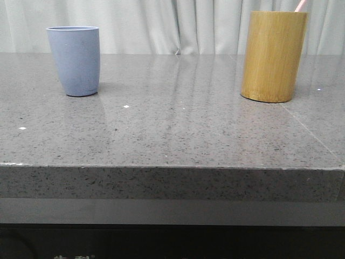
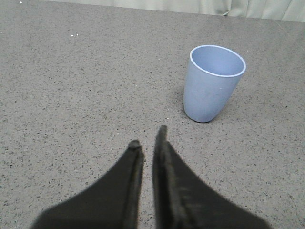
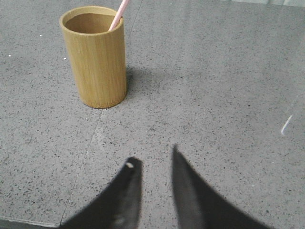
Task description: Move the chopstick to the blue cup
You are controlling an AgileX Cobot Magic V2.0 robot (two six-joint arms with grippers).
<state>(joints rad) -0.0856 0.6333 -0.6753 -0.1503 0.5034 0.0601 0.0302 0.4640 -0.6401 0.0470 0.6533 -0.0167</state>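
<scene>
The blue cup stands upright and empty at the table's far left; it also shows in the left wrist view. A pale pink chopstick pokes out of the tan bamboo holder at the far right; only its tip shows. In the right wrist view the chopstick leans on the rim of the holder. My left gripper is shut and empty, short of the cup. My right gripper is open and empty, short of the holder. Neither gripper shows in the front view.
The grey speckled stone table has its front edge near me. A seam in the tabletop runs past the holder. Pale curtains hang behind the table.
</scene>
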